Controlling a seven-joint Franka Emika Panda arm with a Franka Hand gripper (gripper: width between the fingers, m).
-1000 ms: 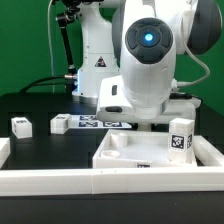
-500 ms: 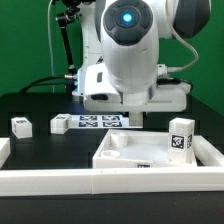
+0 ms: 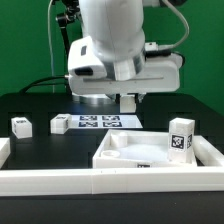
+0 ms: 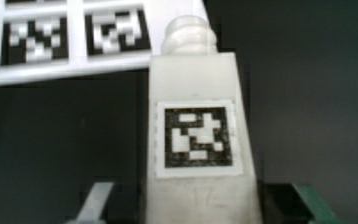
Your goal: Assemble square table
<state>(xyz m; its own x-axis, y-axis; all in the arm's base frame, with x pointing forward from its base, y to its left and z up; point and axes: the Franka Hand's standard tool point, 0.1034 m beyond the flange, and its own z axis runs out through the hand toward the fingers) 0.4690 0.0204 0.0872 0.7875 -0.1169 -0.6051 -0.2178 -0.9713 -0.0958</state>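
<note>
In the wrist view a white table leg (image 4: 197, 130) with a black-and-white tag lies lengthwise between my fingers (image 4: 101, 200), its knobbed end pointing away. My gripper (image 4: 202, 205) is shut on it. In the exterior view the gripper (image 3: 128, 101) hangs high above the marker board (image 3: 100, 122), and the held leg is hard to make out there. The square tabletop (image 3: 120, 152) lies at the front right, rim up. One leg (image 3: 181, 135) stands upright at its right corner. Two more legs (image 3: 21, 125) (image 3: 60, 124) lie on the black table at the exterior view's left.
Long white barrier rails (image 3: 90, 182) run along the front edge and up the right side (image 3: 208, 152). The marker board (image 4: 60, 35) shows at the upper left in the wrist view. The arm's base (image 3: 95, 60) and cables stand behind it.
The arm has risen and swung toward the exterior view's left, lifting the gripper from low behind the tabletop to high over the marker board. The other legs and the tabletop stayed put.
</note>
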